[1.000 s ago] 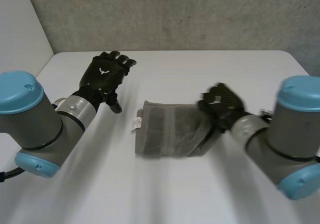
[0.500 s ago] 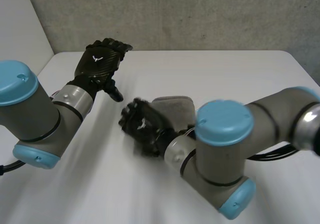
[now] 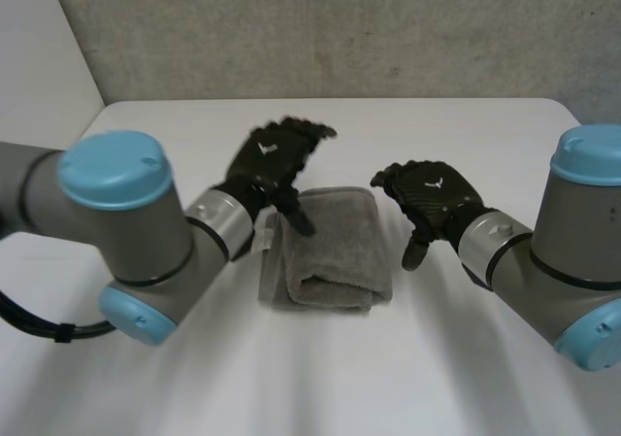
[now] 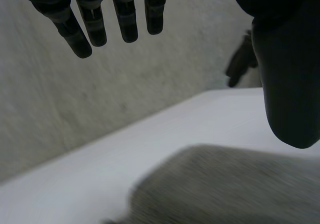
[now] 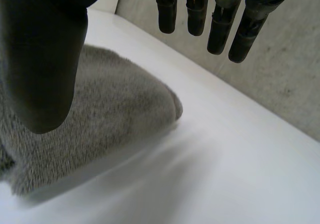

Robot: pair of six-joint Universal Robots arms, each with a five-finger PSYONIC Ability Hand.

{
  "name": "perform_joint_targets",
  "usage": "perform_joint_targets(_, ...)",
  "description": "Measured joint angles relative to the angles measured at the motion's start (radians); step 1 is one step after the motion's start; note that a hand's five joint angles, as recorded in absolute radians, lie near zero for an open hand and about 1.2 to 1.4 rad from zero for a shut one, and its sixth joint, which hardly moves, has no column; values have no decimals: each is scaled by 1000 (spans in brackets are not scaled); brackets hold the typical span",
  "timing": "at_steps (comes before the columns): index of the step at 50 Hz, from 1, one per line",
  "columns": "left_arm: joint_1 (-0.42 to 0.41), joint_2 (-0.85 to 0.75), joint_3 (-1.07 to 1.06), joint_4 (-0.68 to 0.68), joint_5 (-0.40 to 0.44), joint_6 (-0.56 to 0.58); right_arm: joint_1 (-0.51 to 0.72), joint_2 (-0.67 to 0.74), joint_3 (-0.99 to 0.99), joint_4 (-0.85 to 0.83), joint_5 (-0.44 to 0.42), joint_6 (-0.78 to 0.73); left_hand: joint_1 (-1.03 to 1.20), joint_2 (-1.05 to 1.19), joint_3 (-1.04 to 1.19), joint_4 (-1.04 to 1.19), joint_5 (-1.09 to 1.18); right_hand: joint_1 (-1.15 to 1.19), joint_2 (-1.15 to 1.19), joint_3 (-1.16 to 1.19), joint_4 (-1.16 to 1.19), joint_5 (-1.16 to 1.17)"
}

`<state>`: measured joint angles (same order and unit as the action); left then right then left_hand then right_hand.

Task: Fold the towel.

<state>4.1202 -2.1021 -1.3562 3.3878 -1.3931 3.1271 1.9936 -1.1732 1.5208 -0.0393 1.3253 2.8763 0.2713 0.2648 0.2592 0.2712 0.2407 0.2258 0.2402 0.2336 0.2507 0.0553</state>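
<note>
Reaching in from the lower corners of the frame, the left arm (image 3: 116, 222) and the right arm (image 3: 572, 261) meet over a white table (image 3: 437, 125). Between them, at the centre of the frame, the grey towel (image 3: 330, 251) lies folded into a thick bundle, with a small white label (image 3: 262, 240) at its left edge. Just above the towel's upper left part, the left hand (image 3: 270, 159) hangs spread and empty; its own wrist view shows straight fingers (image 4: 125, 14) held apart from the thumb. Right of the towel, the right hand (image 3: 430, 195) is loose and grips nothing, its fingers (image 5: 220, 24) straight above the towel's edge. Farthest back stands a grey wall (image 3: 340, 28).
</note>
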Motion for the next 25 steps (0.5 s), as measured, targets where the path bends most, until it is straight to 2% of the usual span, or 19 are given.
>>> perform_joint_targets(7, -44, -133, 61, -97, -40, -32, 8, 86, -23, -5, 2, 12, 0, 0, 1, 0, 8, 0, 0, 0, 0, 0)
perform_joint_targets(14, -60, -231, 86, -132, -196, 11, 18, 198, -89, -6, 7, 75, 0, 0, 1, 0, 12, 0, 0, 0, 0, 0)
perform_joint_targets(20, -59, -246, 85, -154, -272, 94, 36, 279, -153, -4, 17, 114, 0, 0, 1, 0, 13, -4, 0, 0, 0, 0)
perform_joint_targets(25, -51, -222, 69, -162, -279, 122, 63, 296, -178, -4, 32, 119, 0, 0, 0, 0, 13, -4, 0, 0, 0, 0)
